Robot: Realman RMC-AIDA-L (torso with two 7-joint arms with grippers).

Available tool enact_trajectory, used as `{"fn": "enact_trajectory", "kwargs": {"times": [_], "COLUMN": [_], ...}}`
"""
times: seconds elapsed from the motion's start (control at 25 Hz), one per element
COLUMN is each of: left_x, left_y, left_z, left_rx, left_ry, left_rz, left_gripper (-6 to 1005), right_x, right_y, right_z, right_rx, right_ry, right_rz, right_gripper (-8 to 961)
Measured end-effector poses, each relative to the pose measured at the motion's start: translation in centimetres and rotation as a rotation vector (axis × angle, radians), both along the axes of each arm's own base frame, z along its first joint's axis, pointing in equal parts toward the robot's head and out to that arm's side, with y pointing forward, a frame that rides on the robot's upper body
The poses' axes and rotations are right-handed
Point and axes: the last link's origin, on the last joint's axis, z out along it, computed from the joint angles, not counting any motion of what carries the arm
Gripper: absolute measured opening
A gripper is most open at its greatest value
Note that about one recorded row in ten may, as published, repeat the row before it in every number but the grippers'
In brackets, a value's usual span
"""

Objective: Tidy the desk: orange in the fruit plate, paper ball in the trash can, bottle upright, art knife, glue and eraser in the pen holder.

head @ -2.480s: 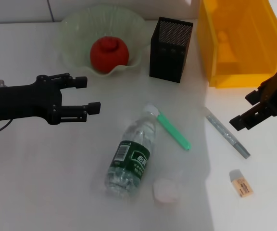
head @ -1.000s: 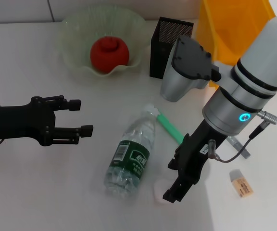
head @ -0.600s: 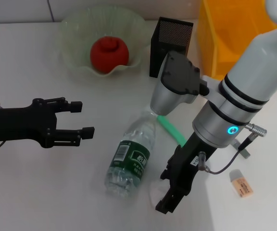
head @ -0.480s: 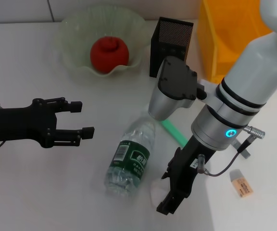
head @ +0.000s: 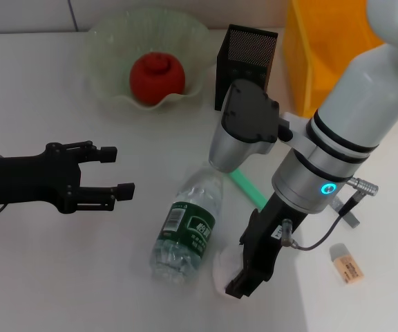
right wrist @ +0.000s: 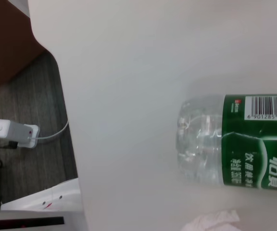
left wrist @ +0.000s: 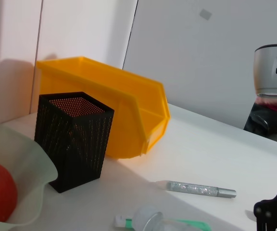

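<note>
The orange (head: 157, 76) lies in the fruit plate (head: 109, 41) at the back. The pen holder (head: 244, 69) stands beside it, and the trash can (head: 323, 62) is at the back right. The bottle (head: 188, 232) lies on its side mid-table. The paper ball (head: 221, 271) lies by the bottle's base, with my right gripper (head: 242, 280) down against it and partly covering it. The right wrist view shows the bottle (right wrist: 239, 144) and the paper ball (right wrist: 210, 221). The eraser (head: 346, 263) lies at the front right. My left gripper (head: 119, 169) is open and empty, left of the bottle.
A green stick (head: 251, 190) lies by the bottle's cap. A silver pen (left wrist: 201, 188) lies right of it, mostly hidden under my right arm in the head view. The table's front edge and the floor (right wrist: 28, 110) show in the right wrist view.
My right arm has swung from beside the trash can down to the paper ball and has settled closer against it. My left gripper drew back a little to the left and stays open.
</note>
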Motion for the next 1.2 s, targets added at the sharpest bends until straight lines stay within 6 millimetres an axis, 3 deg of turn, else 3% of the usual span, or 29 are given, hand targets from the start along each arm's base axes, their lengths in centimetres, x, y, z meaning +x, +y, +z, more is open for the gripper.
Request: {"fn": "enact_trajectory", "kwargs": {"times": [0.08, 0.32, 0.64, 0.84, 0.96, 1.0, 1.08, 1.16, 1.2], "left_x": [-0.1, -0.2, 0.0, 0.2, 0.2, 0.2, 0.3, 0.4, 0.4], "left_y": [0.0, 0.0, 0.0, 0.1, 0.2, 0.2, 0.2, 0.3, 0.4], "left_z": [0.5, 1.0, 0.9, 0.7, 0.7, 0.7, 0.7, 0.6, 0.6], "left_rx": [0.010, 0.022, 0.021, 0.020, 0.020, 0.020, 0.020, 0.022, 0.022], "left_ry": [-0.006, -0.018, -0.022, -0.025, -0.025, -0.025, -0.026, -0.025, -0.025], "left_rz": [0.001, 0.002, 0.000, -0.004, -0.006, -0.006, -0.008, -0.009, -0.010], "left_gripper": [843, 843, 843, 843, 842, 842, 842, 842, 842], "right_x": [-0.3, -0.8, -0.9, -0.4, 0.1, 0.1, 0.6, 0.7, 1.4], "right_y": [0.0, -0.3, -0.2, 0.4, 1.4, 1.4, 2.5, 2.9, 4.0], "right_z": [0.3, 1.3, 4.6, 8.4, 12.0, 12.0, 15.1, 15.9, 17.3], "right_rx": [-0.009, -0.025, 0.026, 0.111, 0.250, 0.250, 0.419, 0.475, 0.607], "right_ry": [-0.007, -0.015, 0.017, -0.002, -0.025, -0.025, -0.036, -0.038, -0.050], "right_rz": [0.000, 0.001, -0.039, -0.057, -0.070, -0.070, -0.074, -0.074, -0.082], "right_gripper": [516, 497, 520, 534, 543, 545, 551, 557, 560]}}
